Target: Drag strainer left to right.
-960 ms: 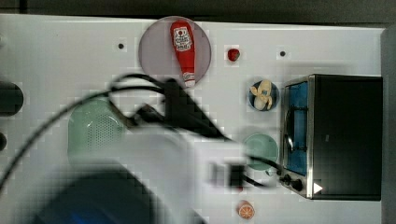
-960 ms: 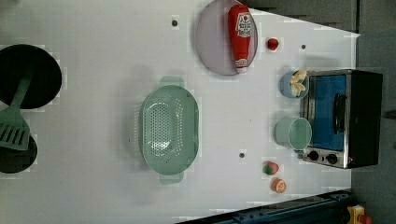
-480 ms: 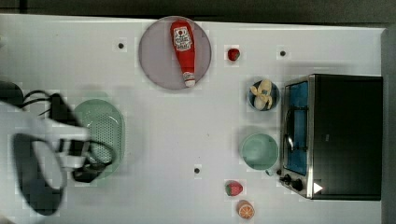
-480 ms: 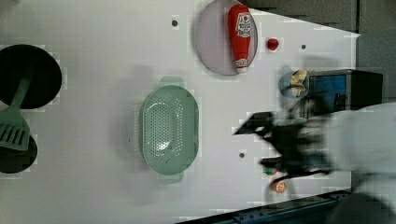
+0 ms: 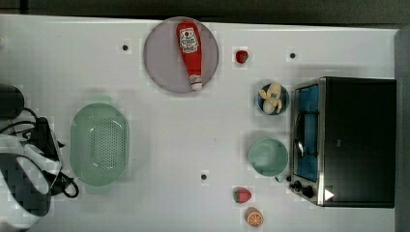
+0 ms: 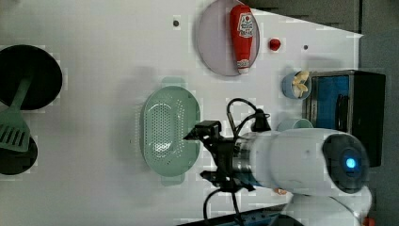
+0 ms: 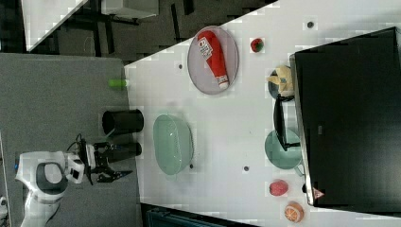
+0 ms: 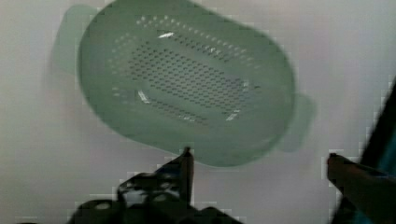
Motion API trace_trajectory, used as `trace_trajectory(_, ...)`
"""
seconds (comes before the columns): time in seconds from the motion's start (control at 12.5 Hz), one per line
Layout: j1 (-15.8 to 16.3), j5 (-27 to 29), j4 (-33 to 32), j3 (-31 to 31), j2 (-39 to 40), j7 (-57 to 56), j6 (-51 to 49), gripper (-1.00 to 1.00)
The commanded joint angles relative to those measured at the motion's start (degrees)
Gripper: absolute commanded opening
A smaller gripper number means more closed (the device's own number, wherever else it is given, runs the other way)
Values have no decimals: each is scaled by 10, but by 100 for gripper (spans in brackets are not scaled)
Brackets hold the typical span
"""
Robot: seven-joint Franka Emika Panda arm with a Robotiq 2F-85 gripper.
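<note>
Strainer (image 5: 99, 144) resting upright on the white counter (image 5: 193, 130), well toward the top view's left, long axis running up and down the frame, 1 small tab handle at each end. Sits apart from everything else: grey-lilac plate (image 5: 162, 63) carrying a ketchup bottle (image 5: 189, 48) farther up, round green bowl (image 5: 268, 157) and toaster oven (image 5: 348, 140) far off toward the top view's right.

Gripper (image 7: 111, 163) spread wide, holding nothing, hovering just off the strainer's long side in the right view, clear of the rim. From the wrist view, 1 finger (image 8: 186, 165) showing near the strainer's (image 8: 187, 84) rim, the other (image 8: 355, 175) well beyond it, no contact yet.

Likely light, being thin moulded plastic; stiff enough to keep shape, though walls may flex under a hard squeeze. Smooth base on a smooth counter, so apt to slide easily, and just as apt to spin if pushed off-centre. Not fragile.

Best hold, probably: 1 finger inside and 1 outside the long wall near its middle, pinching the rim, so the pull runs through the centre and keeps the oval from rotating. Tab handles also possible, but off-axis for a sideways drag. Perforated floor too shallow-sloped for a firm hook. Clear stretch of counter between strainer and bowl for the travel.
</note>
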Motion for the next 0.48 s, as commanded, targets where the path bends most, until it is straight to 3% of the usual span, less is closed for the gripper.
trace_trajectory(0.08, -24, -20, -30, -14, 76, 100, 91, 100)
trace_trajectory(0.24, -21, -28, -32, -16, 139, 135, 175, 100)
trace_trajectory(0.48, -6, -84, -31, -45, 207, 149, 260, 100)
